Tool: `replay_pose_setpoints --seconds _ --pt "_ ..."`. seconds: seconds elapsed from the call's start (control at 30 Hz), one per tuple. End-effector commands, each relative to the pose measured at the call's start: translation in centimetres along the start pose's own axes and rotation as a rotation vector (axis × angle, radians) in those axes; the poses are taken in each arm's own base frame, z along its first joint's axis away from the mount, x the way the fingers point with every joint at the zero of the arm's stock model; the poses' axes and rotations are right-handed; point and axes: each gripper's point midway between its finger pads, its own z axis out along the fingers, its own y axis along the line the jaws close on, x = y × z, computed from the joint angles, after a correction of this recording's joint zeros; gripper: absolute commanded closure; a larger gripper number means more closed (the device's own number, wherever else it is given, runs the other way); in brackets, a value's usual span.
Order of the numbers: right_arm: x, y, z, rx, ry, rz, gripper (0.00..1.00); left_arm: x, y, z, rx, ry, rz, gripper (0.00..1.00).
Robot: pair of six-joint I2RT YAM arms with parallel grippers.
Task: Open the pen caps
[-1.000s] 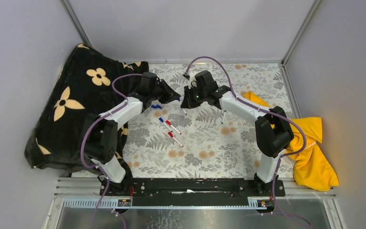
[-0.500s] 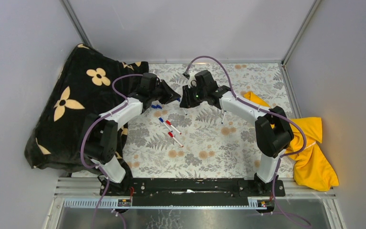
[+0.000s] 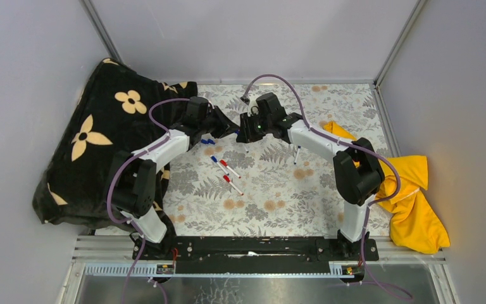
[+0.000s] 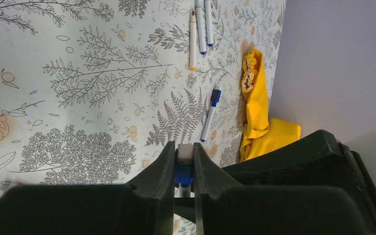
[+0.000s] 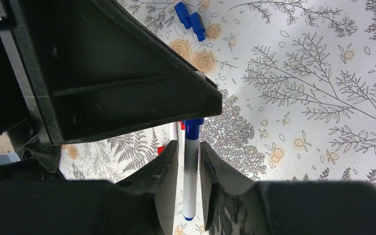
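Note:
Above the back middle of the table, my left gripper point(image 3: 233, 130) and right gripper point(image 3: 244, 133) meet tip to tip. The left gripper point(image 4: 184, 149) is shut on the blue pen cap point(image 4: 183, 174) of one pen. That pen's white barrel point(image 5: 190, 181) hangs below the cap point(image 5: 194, 128) and runs between the fingers of my right gripper point(image 5: 189, 147). The right jaws stand open, with a thin gap on either side of the barrel. More pens point(image 3: 226, 172) with blue and red ends lie on the flowered cloth in front of the left gripper.
Loose blue caps point(image 5: 191, 20) lie near the left arm. Several more pens point(image 4: 200, 27), one yellow-tipped, and a blue-capped one point(image 4: 210, 112) lie on the right half. A black flowered blanket point(image 3: 95, 139) fills the left side. A yellow cloth point(image 3: 411, 196) lies at the right edge.
My right gripper was shut and has opened around the pen barrel, and its arm has edged slightly left. The left gripper has kept its hold and has not moved.

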Motion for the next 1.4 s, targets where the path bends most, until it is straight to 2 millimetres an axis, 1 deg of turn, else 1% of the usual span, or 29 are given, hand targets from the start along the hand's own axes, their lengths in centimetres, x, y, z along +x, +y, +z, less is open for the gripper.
replay_pose_setpoints --seconds 0.0,0.07,0.1,0.2,0.23,0.4,0.47,0.7,0.9,1.0,1.13,1.37 --pt "-2.5 1.9 0.1 -0.054 -0.06 -0.027 0.71 -0.8 -2.1 -0.8 0.055 -0.035 0.028 1.0" --pt "-2.5 1.8 0.2 -0.053 -0.06 -0.025 0.75 -0.8 -2.2 -0.8 0.058 -0.035 0.029 1.0" --pt "-2.6 1.8 0.3 -0.053 -0.06 -0.025 0.79 -0.9 -2.3 -0.9 0.059 -0.037 0.029 1.0" --pt "-2.4 1.6 0.4 -0.045 -0.056 -0.02 0.98 -0.9 -2.4 -0.9 0.061 -0.038 0.027 1.0" --pt "-2.3 1.5 0.4 -0.042 -0.052 -0.018 1.0 -0.9 -2.4 -0.9 0.061 -0.039 0.026 1.0" --pt "-2.2 1.2 0.4 -0.025 -0.052 -0.013 1.0 -1.4 -2.6 -0.7 0.055 -0.05 0.017 1.0" --pt "-2.1 0.9 0.2 -0.007 -0.06 -0.01 1.0 -2.1 -2.4 -0.6 0.046 -0.068 0.005 1.0" --pt "-0.3 0.2 -0.7 0.023 -0.044 -0.001 1.0 -6.3 -0.5 -0.6 0.027 -0.115 -0.065 1.0" --pt "2.4 -0.1 -0.9 0.017 0.001 0.014 1.0 -9.9 1.8 -0.7 -0.02 -0.162 -0.085 1.0" --pt "2.8 -0.1 -1.3 0.018 0.011 0.008 1.0 -11.0 2.6 -0.7 -0.06 -0.174 -0.065 1.0" --pt "3.2 -0.1 -1.5 0.02 0.047 0.002 1.0 -12.2 2.8 -0.5 -0.098 -0.188 -0.011 1.0" --pt "4.2 -0.3 -2.1 0.035 0.097 -0.006 1.0 -13.5 3.4 0.1 -0.157 -0.19 0.075 1.0"
